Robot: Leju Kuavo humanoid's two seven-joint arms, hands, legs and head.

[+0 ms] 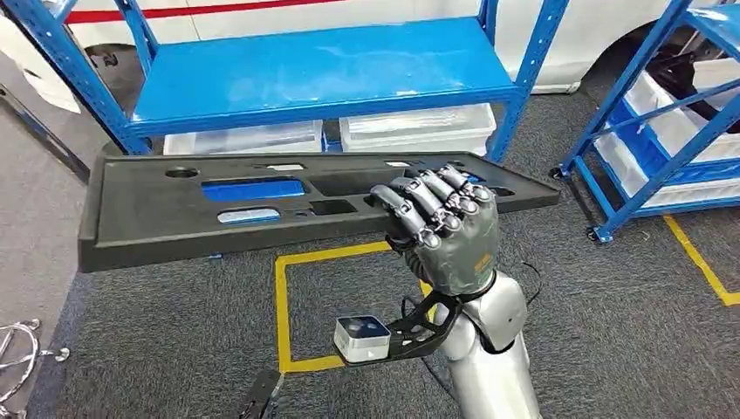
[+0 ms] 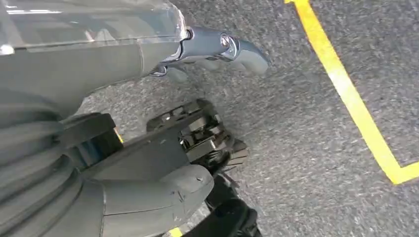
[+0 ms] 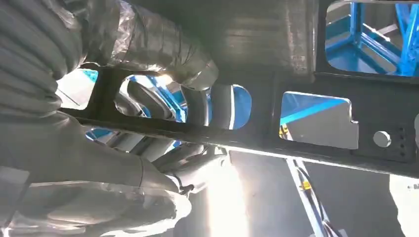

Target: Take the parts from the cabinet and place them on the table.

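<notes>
A long black plastic panel [image 1: 174, 218] with several cutouts hangs level in front of the blue cabinet, well above the floor. My right hand [image 1: 445, 227] grips it near its right end, fingers curled over the top face and through a cutout. In the right wrist view, the panel's underside [image 3: 296, 74] crosses the picture with the right hand [image 3: 99, 74] wrapped around its rib. My left hand [image 2: 163, 163] hangs over the grey carpet and holds nothing, its fingers loosely apart.
The blue cabinet's shelf [image 1: 323, 70] is bare, with white bins [image 1: 419, 127] on the floor below it. A second blue rack [image 1: 663, 131] with white bins stands at the right. Yellow tape [image 1: 284, 297] marks the carpet. A chrome chair base [image 1: 17, 358] sits at the lower left.
</notes>
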